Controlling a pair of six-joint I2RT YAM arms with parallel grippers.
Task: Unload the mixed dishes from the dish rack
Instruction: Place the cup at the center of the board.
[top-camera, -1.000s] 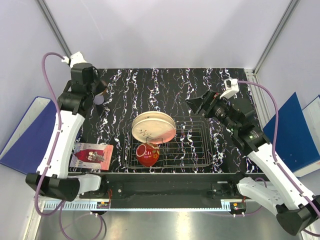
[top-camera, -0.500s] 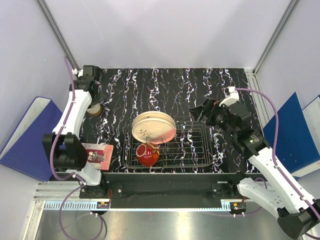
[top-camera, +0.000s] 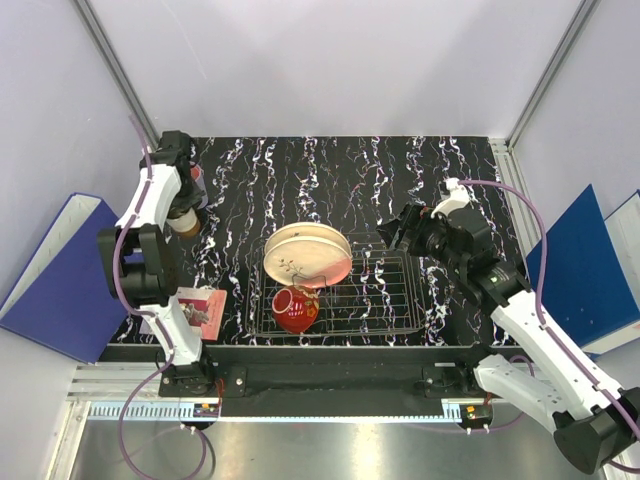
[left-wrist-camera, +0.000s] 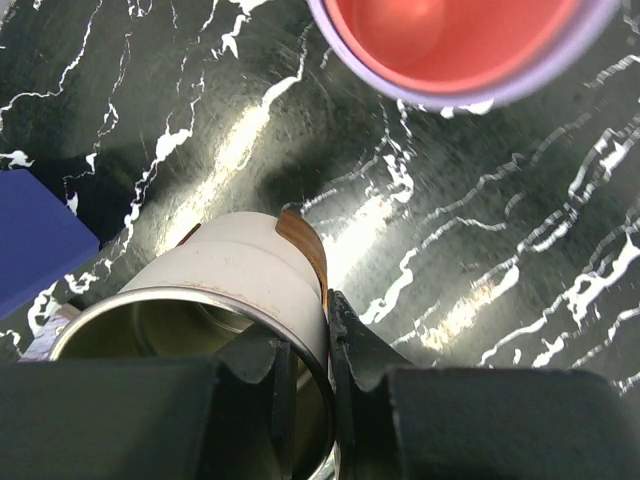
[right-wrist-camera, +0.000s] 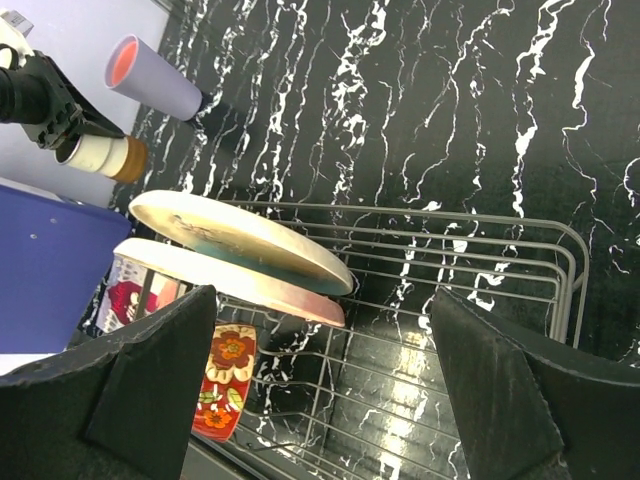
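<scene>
Silver wire dish rack (top-camera: 390, 292) holds two leaning plates (top-camera: 305, 255) and the red bowl-cup (top-camera: 294, 308), all left to unload. On the bench (top-camera: 330, 180), far left, the lilac tumbler (top-camera: 197, 183) is out; just beside it the left pincer (left-wrist-camera: 308, 345) pinches the brown-cream cup (left-wrist-camera: 230, 290) by its wall. The right pincer (right-wrist-camera: 320, 300) gapes wide, empty, above the rack.

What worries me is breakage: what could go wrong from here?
The left fingers pinch the small cup only by its rim, close beside the lilac tumbler; a slip or careless retreat could topple either. In the dish rack, the two plates lean overlapping beside the red bowl; the open right fingers might drag both, or knock one onto it.
</scene>
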